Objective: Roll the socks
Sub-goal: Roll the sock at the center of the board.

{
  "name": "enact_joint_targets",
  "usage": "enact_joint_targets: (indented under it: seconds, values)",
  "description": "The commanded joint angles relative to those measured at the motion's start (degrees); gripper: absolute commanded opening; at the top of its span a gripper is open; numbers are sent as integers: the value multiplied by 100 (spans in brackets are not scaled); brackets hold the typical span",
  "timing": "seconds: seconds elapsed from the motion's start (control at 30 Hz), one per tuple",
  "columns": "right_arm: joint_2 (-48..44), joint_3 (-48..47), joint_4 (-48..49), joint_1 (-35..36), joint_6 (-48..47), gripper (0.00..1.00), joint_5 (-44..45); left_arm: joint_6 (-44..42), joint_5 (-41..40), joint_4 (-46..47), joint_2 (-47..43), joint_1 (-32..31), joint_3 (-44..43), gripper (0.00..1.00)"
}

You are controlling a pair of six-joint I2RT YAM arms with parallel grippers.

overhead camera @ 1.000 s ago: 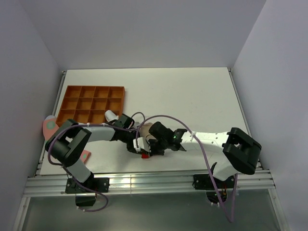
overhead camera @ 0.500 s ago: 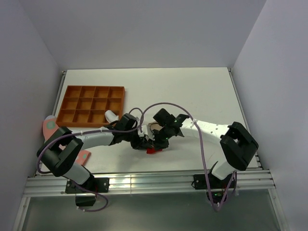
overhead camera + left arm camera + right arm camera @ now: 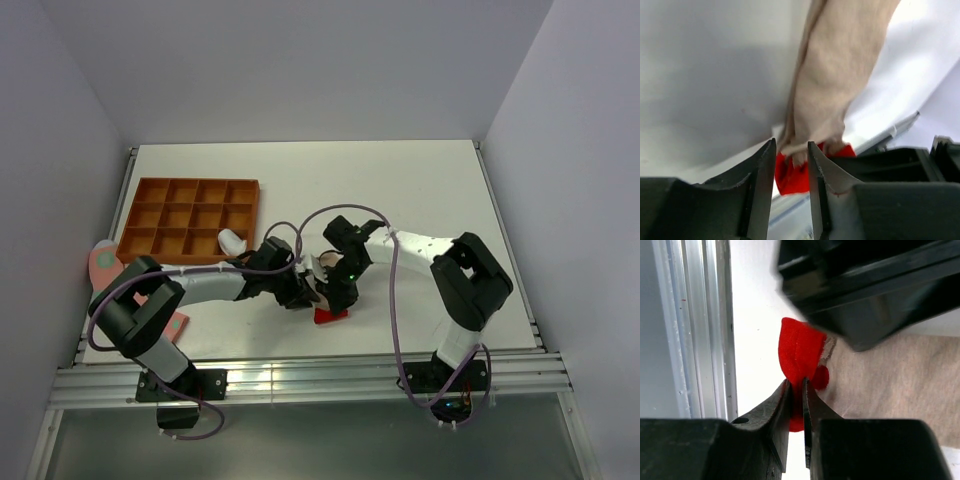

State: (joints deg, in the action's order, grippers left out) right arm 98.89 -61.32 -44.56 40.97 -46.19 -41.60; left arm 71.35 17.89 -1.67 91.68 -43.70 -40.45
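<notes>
A beige sock (image 3: 323, 266) lies at the table's near middle, with a red sock (image 3: 331, 316) sticking out at its near end. My left gripper (image 3: 306, 295) meets it from the left. In the left wrist view the left gripper (image 3: 790, 150) has its jaws narrowly apart around the beige sock's (image 3: 835, 90) end, with the red sock (image 3: 790, 180) behind. My right gripper (image 3: 340, 294) is shut on a fold of the red sock (image 3: 800, 355) beside the beige sock (image 3: 885, 375); its tips (image 3: 796, 385) clamp the fabric. A white sock (image 3: 232, 240) lies by the orange tray.
An orange compartment tray (image 3: 190, 217) stands at the back left. Pink flat shapes (image 3: 101, 264) lie at the table's left edge. The aluminium rail (image 3: 300, 375) runs along the near edge, close to the socks; it also shows in the right wrist view (image 3: 690, 325).
Both grippers have moved right and a little farther from the near edge with the socks. The right arm has folded in leftward. The red sock now sticks out farther right.
</notes>
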Motion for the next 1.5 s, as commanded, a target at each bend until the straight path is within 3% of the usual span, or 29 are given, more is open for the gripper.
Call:
enact_joint_targets:
  seconds: [0.0,0.2,0.4,0.6,0.73,0.93,1.23,1.47]
  values:
    - [-142,111,-194,-19,-56,0,-181,-253,-881,-27,-290,-33,-139,37]
    - [164,15,-527,-168,-170,0,-418,-526,-1594,870,-1151,-42,537,35]
    - [648,-354,-1019,-502,-276,0,-700,-578,-2149,2071,-2057,-129,1574,23]
    - [1175,-784,-1494,-897,-364,0,-998,-2045,-2641,3047,-2365,-735,1794,17]
    - [1448,-943,-1888,-1047,-513,0,-1130,-2880,-2169,3558,-2015,-912,1760,18]
    - [1694,-1066,-2224,-1197,-786,0,-1210,-3952,-947,3981,-1111,-973,1330,27]
    - [1835,-1128,-2347,-1355,-891,0,-1210,-4226,-234,4307,-11,-1272,767,32]
    - [1888,-1145,-2338,-1390,-891,0,-1210,-4384,4,4211,245,-1343,599,40]
